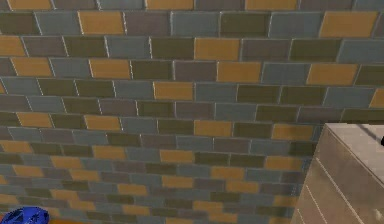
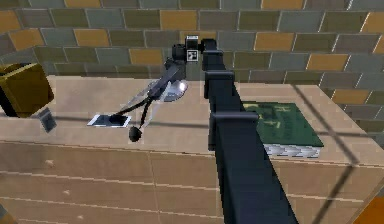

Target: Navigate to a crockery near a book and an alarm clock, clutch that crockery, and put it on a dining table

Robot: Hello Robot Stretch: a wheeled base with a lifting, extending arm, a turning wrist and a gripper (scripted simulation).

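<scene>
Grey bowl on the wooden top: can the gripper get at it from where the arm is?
Probably yes: the gripper lies right by the grey bowl, and nothing stands between them.

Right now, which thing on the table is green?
The book lying flat at the arm side view's right. The box at the left edge is dark yellow, and the round thing near the gripper is shiny grey.

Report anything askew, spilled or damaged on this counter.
Nothing stands out. The green book lies flat on the counter, and a grey rounded thing shows by the gripper; no spill or breakage is visible.
</scene>
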